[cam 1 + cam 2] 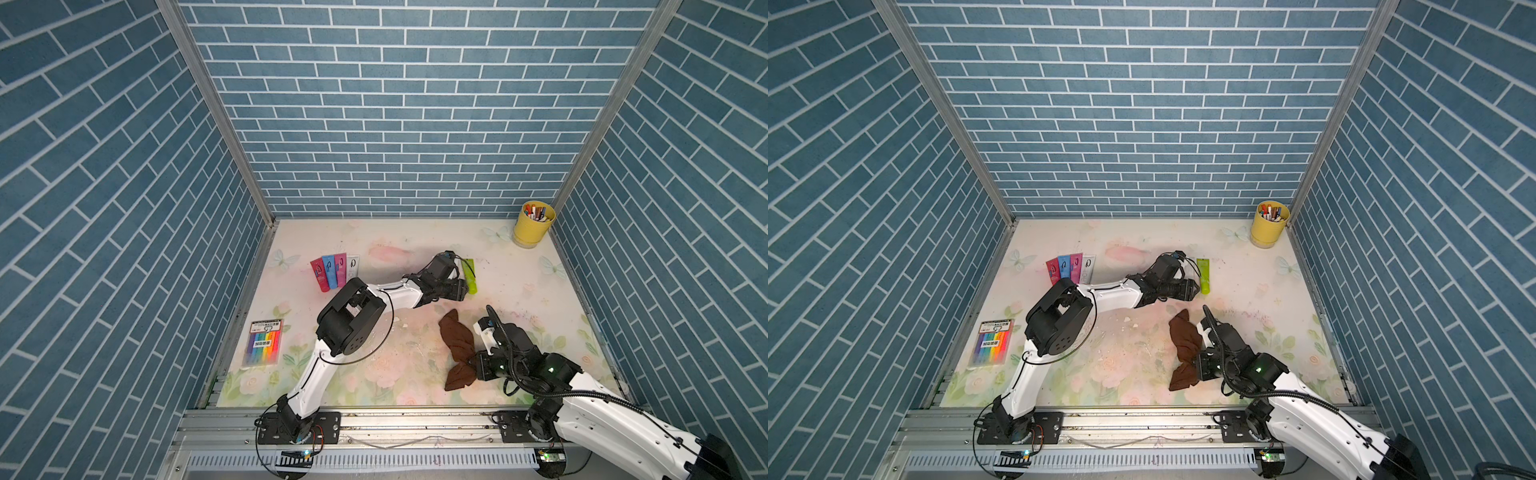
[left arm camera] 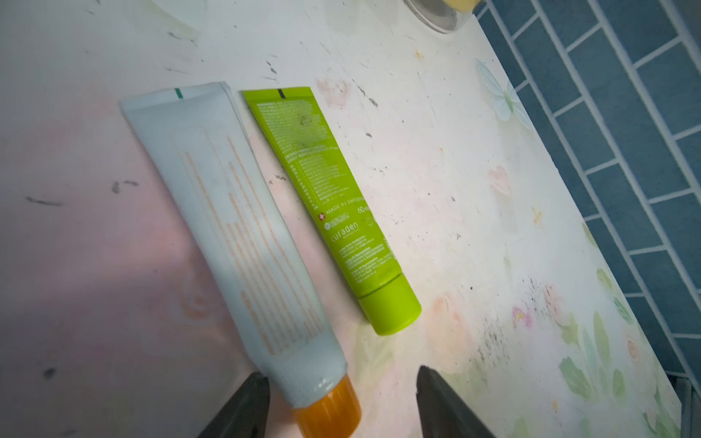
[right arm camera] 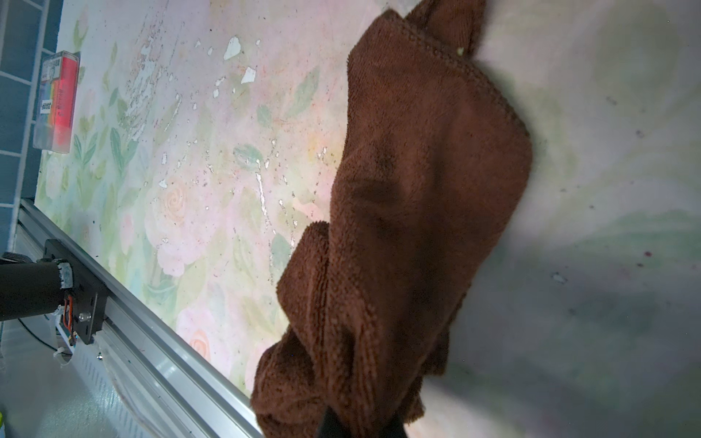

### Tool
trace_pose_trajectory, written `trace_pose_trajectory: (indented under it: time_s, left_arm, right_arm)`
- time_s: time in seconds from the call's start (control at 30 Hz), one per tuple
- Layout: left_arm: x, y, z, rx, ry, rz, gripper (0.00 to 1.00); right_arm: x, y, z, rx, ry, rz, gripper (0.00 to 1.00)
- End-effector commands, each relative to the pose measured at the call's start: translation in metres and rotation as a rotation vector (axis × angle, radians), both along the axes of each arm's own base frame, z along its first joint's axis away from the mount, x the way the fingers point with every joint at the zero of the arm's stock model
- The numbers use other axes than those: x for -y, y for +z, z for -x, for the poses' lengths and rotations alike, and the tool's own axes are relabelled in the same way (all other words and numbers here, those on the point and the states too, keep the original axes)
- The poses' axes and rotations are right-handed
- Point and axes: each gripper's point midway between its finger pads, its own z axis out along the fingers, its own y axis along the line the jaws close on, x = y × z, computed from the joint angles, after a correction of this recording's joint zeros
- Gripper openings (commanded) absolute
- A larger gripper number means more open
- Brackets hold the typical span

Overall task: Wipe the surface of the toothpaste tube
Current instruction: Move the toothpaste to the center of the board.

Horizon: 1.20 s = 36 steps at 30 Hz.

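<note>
Finding: my left gripper point(image 2: 341, 375) stands wide, the orange cap point(image 2: 328, 411) of the toothpaste tube point(image 2: 242, 235) between its jaws, and my right gripper point(image 3: 362, 423) clamps the brown cloth point(image 3: 417, 189) well apart from it; I should pin the cap, then wipe lengthwise.

We see a brown cloth point(image 3: 417, 189) of nappy, matt pile with a stitched hem; beside it the floral tabletop point(image 3: 189, 189) is smooth but scuffed, its print flaked off in white chips. The green tube point(image 2: 330, 212) is smooth, faintly shiny plastic, the white tube point(image 2: 242, 246) matt with a translucent orange cap point(image 2: 328, 409), and the rail point(image 3: 170, 352) bare brushed metal.
</note>
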Motion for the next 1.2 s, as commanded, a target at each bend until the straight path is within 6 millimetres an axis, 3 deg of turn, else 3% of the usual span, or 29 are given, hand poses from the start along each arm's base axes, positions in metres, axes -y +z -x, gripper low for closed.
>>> trace_pose_trajectory:
  time_s: [0.0, 0.57, 1.17]
  left_arm:
    - [0.000, 0.019, -0.022, 0.034, 0.017, 0.061, 0.67]
    - [0.007, -0.013, -0.028, -0.034, -0.020, 0.073, 0.71]
    - [0.022, -0.014, -0.035, -0.022, -0.059, 0.100, 0.71]
  right_arm:
    - [0.003, -0.004, 0.004, -0.023, -0.012, 0.001, 0.00]
    - [0.004, -0.004, 0.004, -0.017, -0.016, 0.004, 0.00]
    - [0.004, -0.003, 0.004, -0.015, -0.017, -0.002, 0.00]
